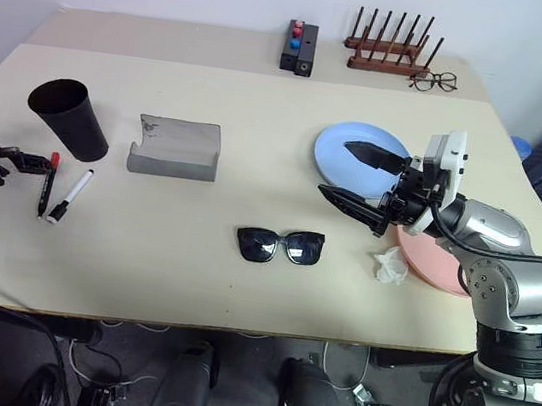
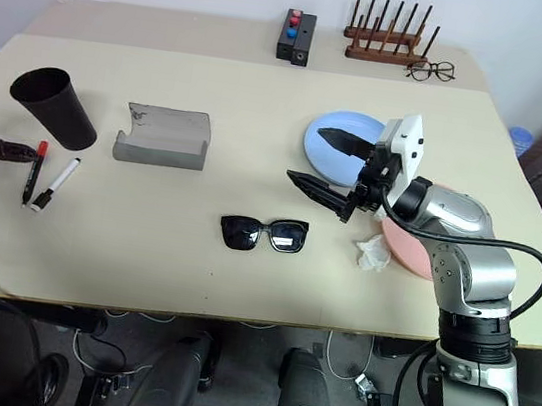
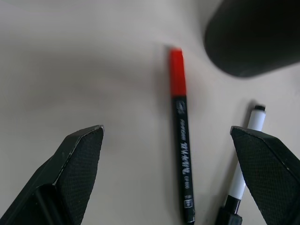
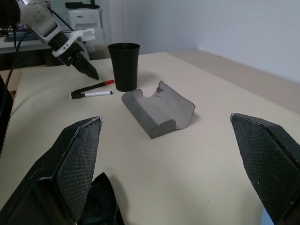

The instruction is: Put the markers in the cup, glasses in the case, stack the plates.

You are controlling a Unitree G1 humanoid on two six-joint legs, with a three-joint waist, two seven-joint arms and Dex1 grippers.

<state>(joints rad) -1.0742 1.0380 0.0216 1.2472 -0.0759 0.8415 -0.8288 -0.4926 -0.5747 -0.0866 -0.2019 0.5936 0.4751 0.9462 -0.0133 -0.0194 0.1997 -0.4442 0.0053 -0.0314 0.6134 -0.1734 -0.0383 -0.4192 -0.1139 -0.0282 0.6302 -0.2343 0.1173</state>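
A beige tabletop (image 1: pixel 240 280) stood against a pale wall, with a second, narrower surface butted to its far edge. On that far strip sat a black box with red and blue buttons (image 1: pixel 299 47), a wooden peg rack (image 1: pixel 389 48) and thin-framed spectacles (image 1: pixel 433 81).

At the left, the black cup (image 1: pixel 69 118) stood upright, with the red-capped marker (image 1: pixel 49 183) and the white marker (image 1: pixel 70 196) lying side by side just near of it. The grey case (image 1: pixel 175 147) lay right of the cup, open. The sunglasses (image 1: pixel 280 246) lay near the front middle. At the right were the blue plate (image 1: pixel 344 153) and, nearer, the pink plate (image 1: pixel 439 267), with a crumpled clear wrapper (image 1: pixel 390 264) beside it.

The left claw (image 1: pixel 17 159) pointed at the red-capped marker, fingers spread and empty. The right claw (image 1: pixel 360 180) hovered level over the blue plate's near edge, pointing left, also released and holding nothing.
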